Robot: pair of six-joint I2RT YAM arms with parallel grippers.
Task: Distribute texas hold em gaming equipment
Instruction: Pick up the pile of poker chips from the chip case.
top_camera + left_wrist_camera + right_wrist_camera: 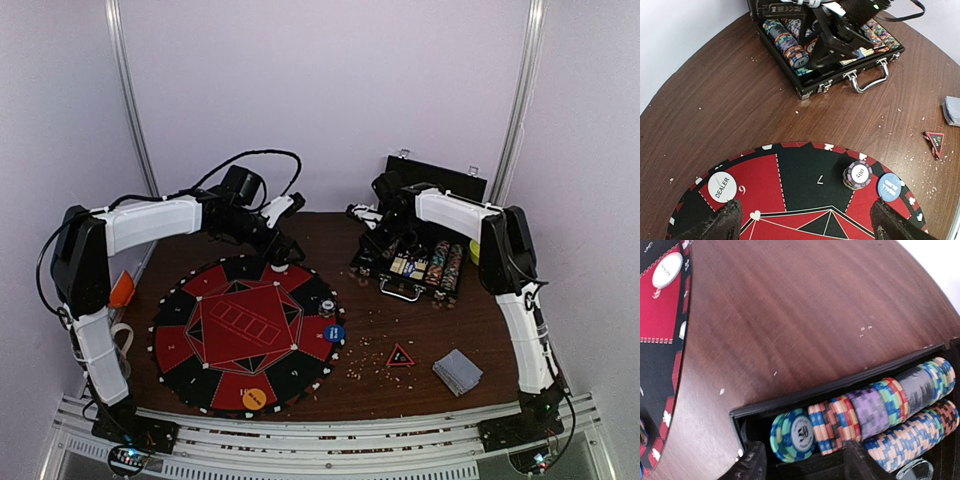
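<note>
Chips [860,415] lay packed on edge in black case [830,388], my right gripper [807,462] spread open, empty, just above row. Risk as I judged it: jaws closing on tight row could drag neighbours out and scatter them. My left gripper [807,220] hung open, empty, over mat [795,170], near chip stack [857,175]; careless sweep could topple it. Cards [457,371] sat apart near right base.

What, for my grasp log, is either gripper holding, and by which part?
Nothing. The left gripper stands with jaws open over the poker mat; the right gripper, jaws open, hangs at the chip row in the case, clamping none.
</note>
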